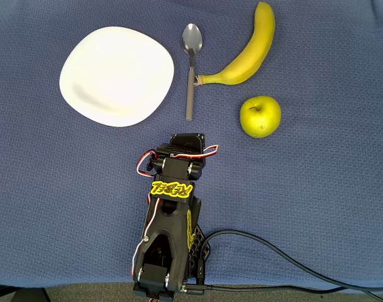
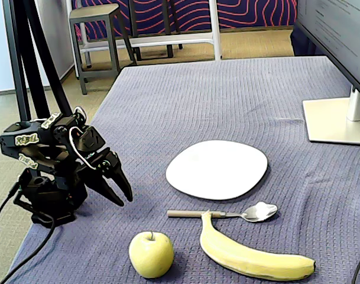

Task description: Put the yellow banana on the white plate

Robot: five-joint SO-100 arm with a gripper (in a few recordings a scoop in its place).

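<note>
In the overhead view the yellow banana (image 1: 248,51) lies at the upper right on the blue cloth (image 1: 317,201), its stem touching the spoon (image 1: 190,66); the white plate (image 1: 117,76) sits left of the spoon, apart from it; a green apple (image 1: 260,116) lies just below the banana; the arm (image 1: 171,220) is folded near the bottom edge. In the fixed view the gripper (image 2: 122,194) hangs at the left, fingers nearly together, grasping nothing; the banana (image 2: 250,255) lies near the front, right of the apple (image 2: 151,254), with the plate (image 2: 217,168) beyond the spoon (image 2: 227,213).

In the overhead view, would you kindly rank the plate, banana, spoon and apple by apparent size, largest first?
1. white plate, clearly largest.
2. yellow banana.
3. spoon, about as long as the banana but much thinner.
4. apple, smallest in extent.
</note>
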